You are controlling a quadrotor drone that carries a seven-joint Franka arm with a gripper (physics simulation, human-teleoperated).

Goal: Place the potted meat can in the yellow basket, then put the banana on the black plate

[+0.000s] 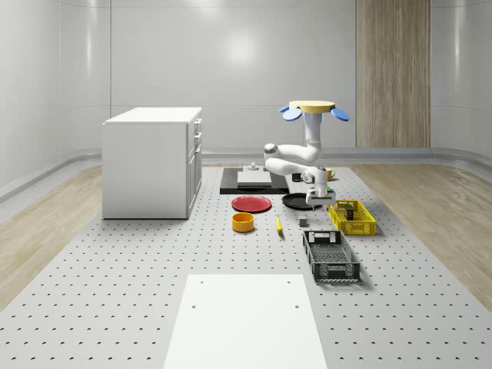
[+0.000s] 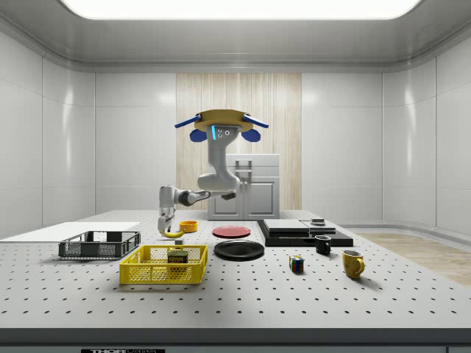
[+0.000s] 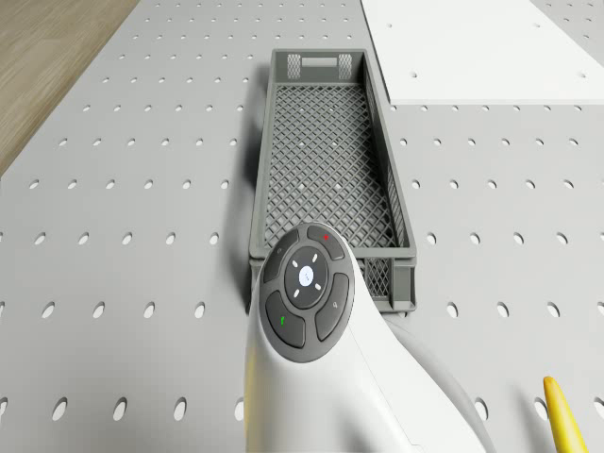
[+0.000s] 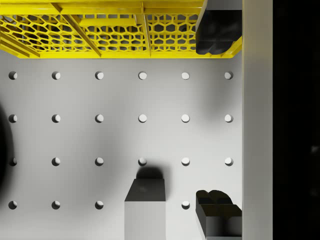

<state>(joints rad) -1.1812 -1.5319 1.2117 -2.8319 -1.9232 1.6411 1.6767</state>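
- perforated grey table (image 1: pixel 115 292) under a hovering drone (image 2: pixel 221 123); gripper (image 1: pixel 310 201) hangs low, fingers spread and empty.
- side view: potted meat can (image 2: pixel 176 257) inside yellow basket (image 2: pixel 163 265), just beside the gripper.
- banana (image 1: pixel 278 224) lies near, black plate (image 1: pixel 298 201) behind.

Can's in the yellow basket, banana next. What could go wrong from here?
1. The small grey block sits on the table under the open gripper; a descent here could knock it.
2. The yellow banana lies flat near the orange bowl; the jaws may slip on it or clip the bowl.
The drone hovers beyond the round black plate.
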